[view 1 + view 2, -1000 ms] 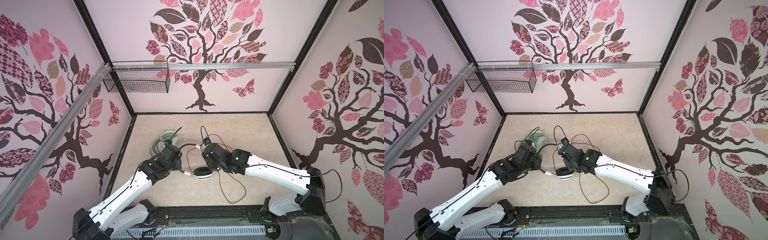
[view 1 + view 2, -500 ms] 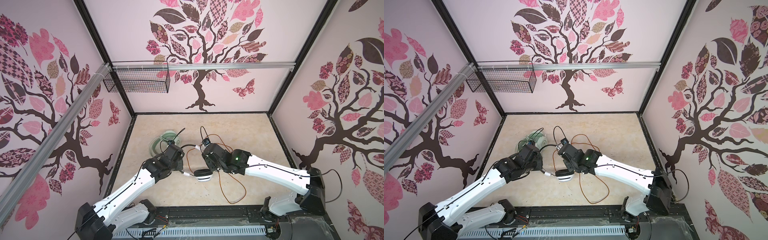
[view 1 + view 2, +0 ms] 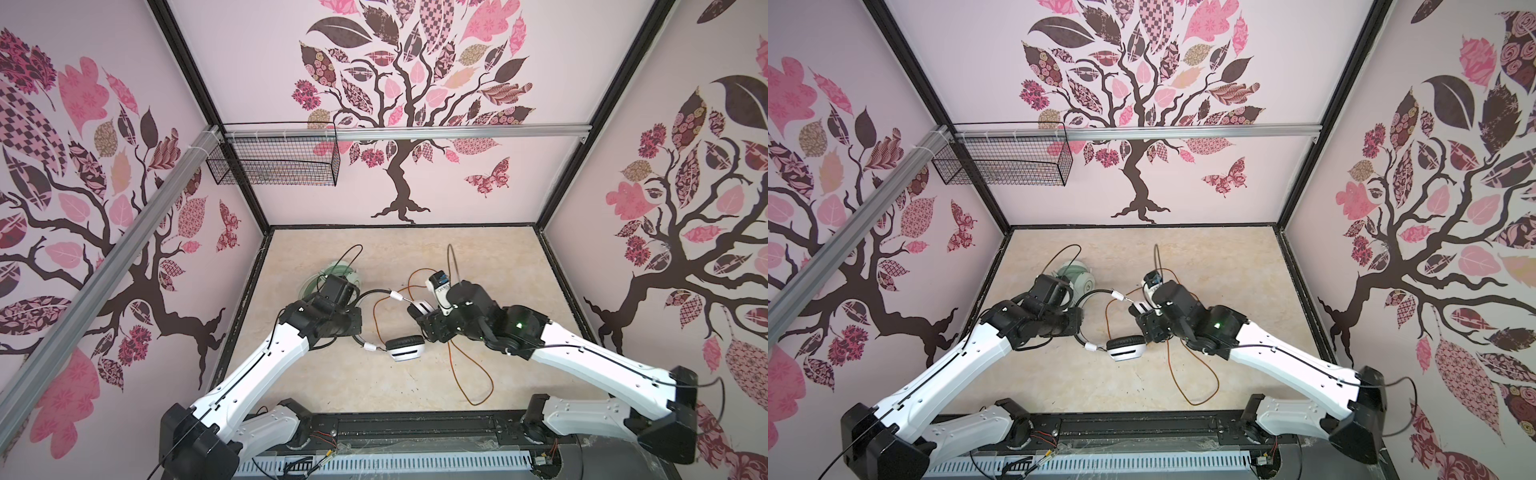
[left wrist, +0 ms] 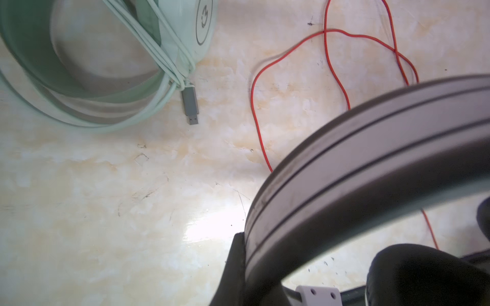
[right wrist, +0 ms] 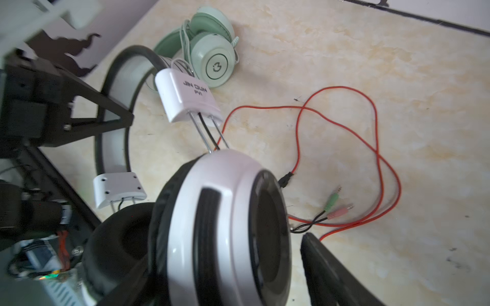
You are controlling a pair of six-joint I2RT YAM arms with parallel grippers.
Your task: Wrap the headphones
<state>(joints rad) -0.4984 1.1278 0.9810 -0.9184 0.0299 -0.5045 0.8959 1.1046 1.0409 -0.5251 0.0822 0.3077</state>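
White-and-black headphones (image 3: 405,348): headband (image 4: 371,148) pinched by left pincer (image 5: 116,119); right pincer (image 3: 424,324) spread around earcup (image 5: 225,212). Orange-red cable (image 5: 265,106) loose on desk (image 3: 332,382); likely grasped next.

The far headset (image 3: 332,275) is lying toward the back left of the table (image 3: 478,257), just behind the left arm (image 3: 266,361). The middle headset (image 3: 405,349) is stretching between both arms, its loose cable (image 3: 478,374) sprawling rightward and forward, passing beneath the right arm (image 3: 582,357).
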